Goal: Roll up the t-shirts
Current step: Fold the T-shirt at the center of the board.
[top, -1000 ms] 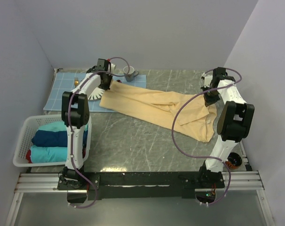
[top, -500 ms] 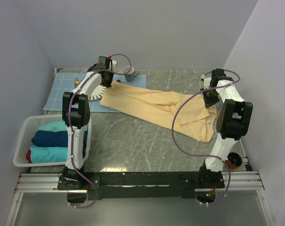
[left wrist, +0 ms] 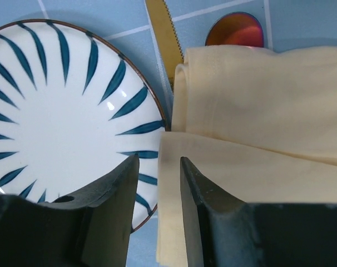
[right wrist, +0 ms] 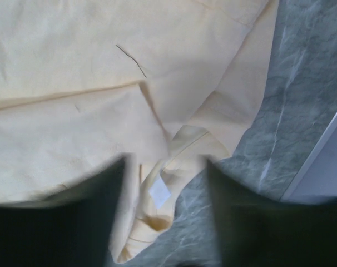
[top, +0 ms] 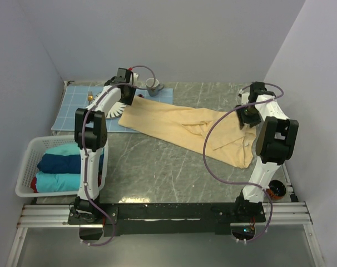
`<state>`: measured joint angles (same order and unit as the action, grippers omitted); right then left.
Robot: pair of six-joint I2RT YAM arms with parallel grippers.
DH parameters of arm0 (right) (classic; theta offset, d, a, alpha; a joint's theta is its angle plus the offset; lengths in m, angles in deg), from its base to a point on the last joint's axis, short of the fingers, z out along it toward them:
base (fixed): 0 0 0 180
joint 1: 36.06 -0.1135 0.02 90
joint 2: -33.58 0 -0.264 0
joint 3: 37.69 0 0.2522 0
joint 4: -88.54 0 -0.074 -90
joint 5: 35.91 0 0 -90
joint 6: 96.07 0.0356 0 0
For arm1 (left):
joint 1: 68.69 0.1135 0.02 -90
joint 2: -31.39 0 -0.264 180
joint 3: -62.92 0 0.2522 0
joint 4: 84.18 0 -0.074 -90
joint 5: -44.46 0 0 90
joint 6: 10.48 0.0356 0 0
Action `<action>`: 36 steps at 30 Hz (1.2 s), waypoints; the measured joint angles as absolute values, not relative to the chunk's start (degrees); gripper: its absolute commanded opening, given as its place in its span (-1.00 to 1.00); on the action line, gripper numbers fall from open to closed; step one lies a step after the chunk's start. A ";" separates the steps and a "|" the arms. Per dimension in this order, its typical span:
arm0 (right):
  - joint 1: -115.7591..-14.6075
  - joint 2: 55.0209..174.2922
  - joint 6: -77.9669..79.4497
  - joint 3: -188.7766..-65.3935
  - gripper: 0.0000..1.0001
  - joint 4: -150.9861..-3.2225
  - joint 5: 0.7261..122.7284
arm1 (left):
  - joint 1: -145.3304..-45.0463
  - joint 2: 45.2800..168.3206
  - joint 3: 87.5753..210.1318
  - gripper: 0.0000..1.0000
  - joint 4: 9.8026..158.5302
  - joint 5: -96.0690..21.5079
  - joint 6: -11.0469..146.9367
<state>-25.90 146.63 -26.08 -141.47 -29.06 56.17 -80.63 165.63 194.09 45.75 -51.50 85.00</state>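
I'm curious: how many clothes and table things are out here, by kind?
T-shirts: 4 (pale yellow cloth t-shirt spread out; folded teal t-shirts, two; folded navy t-shirt)
Dishes: 2 (blue-striped white plate, grey mug)
Cutlery: 3 (gold knife, coppery spoon, gold fork)
Light blue grid placemat: 1
White slatted basket: 1
Total: 11
A red scrap in the basket is left uncounted.

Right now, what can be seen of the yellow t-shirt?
The t-shirt is pale yellow soft cloth, folded into a long wrinkled band, lying flat diagonally across the table. Its left end overlaps the placemat at the edge of the plate; a white label shows at its right end.
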 measured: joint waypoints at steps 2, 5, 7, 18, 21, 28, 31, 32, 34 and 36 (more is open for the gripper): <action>-25.88 146.15 -26.78 -141.45 1.00 -29.04 56.30 | -80.52 163.95 192.71 -0.18 45.90 -51.34 84.61; -25.88 143.51 -28.33 -140.99 1.00 -29.34 58.40 | -80.39 158.55 187.36 -0.24 45.55 -49.20 84.32; -26.30 139.72 -30.32 -139.44 0.90 -30.06 60.70 | -80.39 155.07 184.08 -0.33 45.18 -47.00 84.32; -43.98 130.72 -48.27 -128.86 0.30 -32.71 69.20 | -81.53 151.68 174.00 -0.40 42.73 -39.32 84.37; -49.07 130.43 -53.27 -124.35 0.23 -33.28 69.68 | -81.60 151.66 174.05 -0.40 42.80 -39.35 84.41; -53.01 129.69 -60.11 -116.25 0.02 -35.33 65.79 | -81.57 151.31 173.96 -0.40 42.82 -40.46 84.50; -52.94 129.69 -61.40 -115.96 -0.05 -37.14 64.28 | -81.57 150.90 173.54 -0.40 42.82 -40.88 84.63; -52.94 129.69 -61.71 -115.81 -0.07 -37.67 63.89 | -81.57 150.83 173.46 -0.40 42.82 -40.90 84.65; -52.94 129.69 -62.32 -115.61 -0.12 -38.32 63.36 | -81.57 150.83 173.43 -0.40 42.80 -41.05 84.65; -52.94 129.69 -62.54 -115.61 -0.14 -38.54 63.12 | -81.57 150.83 173.43 -0.40 42.80 -41.42 84.67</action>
<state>-52.94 129.69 -62.54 -115.61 -38.54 63.12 -81.57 150.83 173.43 42.80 -41.42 84.67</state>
